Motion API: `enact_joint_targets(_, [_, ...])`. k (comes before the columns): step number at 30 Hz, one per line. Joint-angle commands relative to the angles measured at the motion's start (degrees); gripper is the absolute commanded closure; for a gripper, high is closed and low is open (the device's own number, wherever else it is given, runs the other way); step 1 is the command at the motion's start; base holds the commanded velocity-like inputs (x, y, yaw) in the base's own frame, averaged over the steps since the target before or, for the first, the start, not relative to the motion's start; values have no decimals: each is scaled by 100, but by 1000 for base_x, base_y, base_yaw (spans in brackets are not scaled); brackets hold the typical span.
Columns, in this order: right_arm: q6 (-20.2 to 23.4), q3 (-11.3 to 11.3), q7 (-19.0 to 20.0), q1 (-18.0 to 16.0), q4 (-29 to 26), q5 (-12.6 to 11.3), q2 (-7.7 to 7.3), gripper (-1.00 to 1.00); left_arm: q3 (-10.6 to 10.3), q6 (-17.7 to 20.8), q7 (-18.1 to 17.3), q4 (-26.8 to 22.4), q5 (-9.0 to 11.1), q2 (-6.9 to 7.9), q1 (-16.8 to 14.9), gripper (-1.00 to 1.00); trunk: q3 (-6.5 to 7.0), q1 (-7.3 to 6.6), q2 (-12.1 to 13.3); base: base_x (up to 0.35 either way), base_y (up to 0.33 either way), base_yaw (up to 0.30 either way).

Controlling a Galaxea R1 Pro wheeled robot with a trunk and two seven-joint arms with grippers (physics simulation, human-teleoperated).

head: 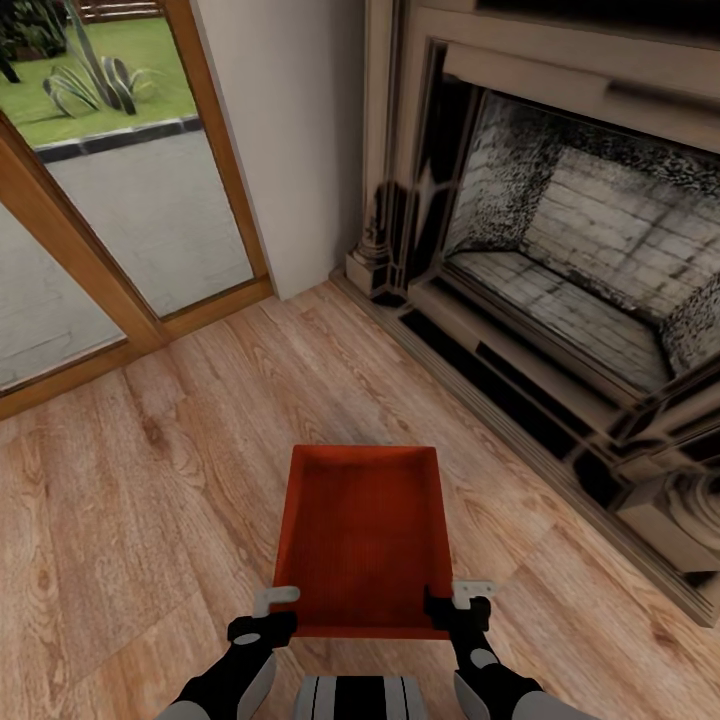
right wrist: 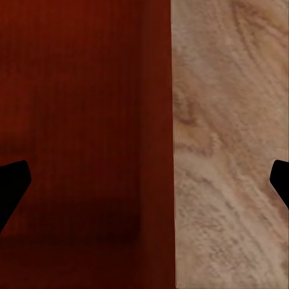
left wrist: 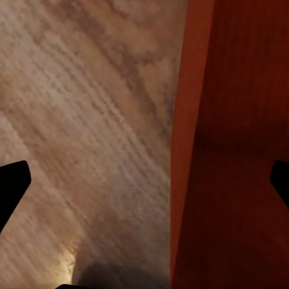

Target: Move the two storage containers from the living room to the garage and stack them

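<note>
Jaws apart on both sides, straddling the side walls of one storage container (head: 362,535).
Left gripper (head: 277,612) at 7 o'clock of the bin, right gripper (head: 458,607) at 5 o'clock; container over wood-plank floor (head: 150,500), fireplace (head: 570,290) at 2 o'clock.

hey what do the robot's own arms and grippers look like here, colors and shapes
Both arms are glossy black with light grey shell panels toward the bottom of the head view. Each wrist ends in a blocky black housing. The left gripper and the right gripper each carry a flat, pale grey angular finger. In the wrist views the fingertips show as plain black wedges. No cables or markings are visible.
</note>
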Motion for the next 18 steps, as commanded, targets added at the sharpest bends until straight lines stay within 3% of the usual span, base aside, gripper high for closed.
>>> enact_joint_targets(1, [-7,48,-45,-3,5,-5,-5,-100,-22,20,27,-9,33,1,0,-100,-3,-1,-1,0,0,0])
enact_joint_targets(7, [-6,48,-45,-3,5,-26,-88,-100,-22,20,27,-10,30,3,0,-100,-3,-1,-1,0,0,0])
enact_joint_targets(18, [0,56,-45,-3,5,-5,-83,-100,-22,20,27,-18,22,3,0,-100,-3,-1,-1,0,0,0])
